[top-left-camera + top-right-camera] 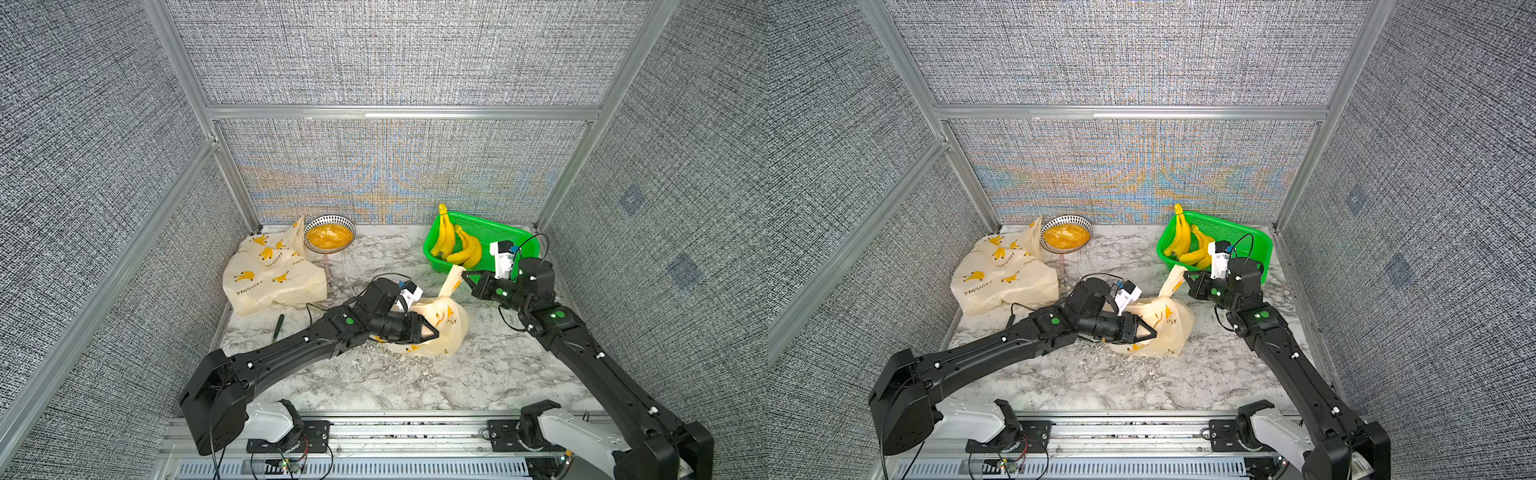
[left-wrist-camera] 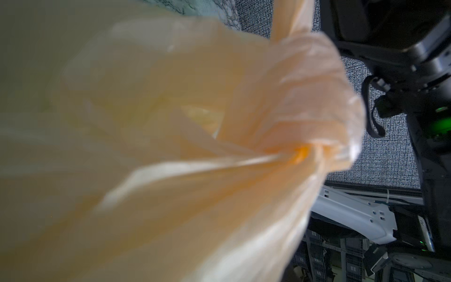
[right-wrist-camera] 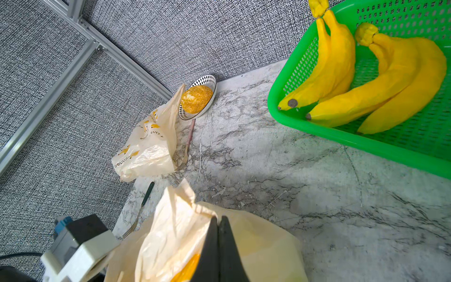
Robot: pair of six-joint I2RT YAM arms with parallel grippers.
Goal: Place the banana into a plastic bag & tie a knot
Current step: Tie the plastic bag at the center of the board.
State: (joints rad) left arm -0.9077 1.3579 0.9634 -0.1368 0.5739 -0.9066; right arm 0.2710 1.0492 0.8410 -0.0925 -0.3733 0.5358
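The plastic bag (image 1: 451,328) lay on the marble desk (image 1: 415,382) between the two arms. Its neck was gathered into a knot (image 1: 1160,297), which in the left wrist view looked wound but not fully cinched. The banana (image 3: 188,268) showed only as a yellow patch through the film, so bagging looked done.

The right pincer (image 1: 465,275) was pressed together on the tail of film standing up from the knot. The left pincer (image 1: 434,332) sat against the bag's side, its jaws narrowly apart around a fold. Whether they truly pinched it could not be told.

What seemed left was pulling the knot tight and letting go. More bananas (image 1: 446,237) rested in the green basket (image 1: 490,224), and a spare bag (image 1: 270,274) lay well apart.
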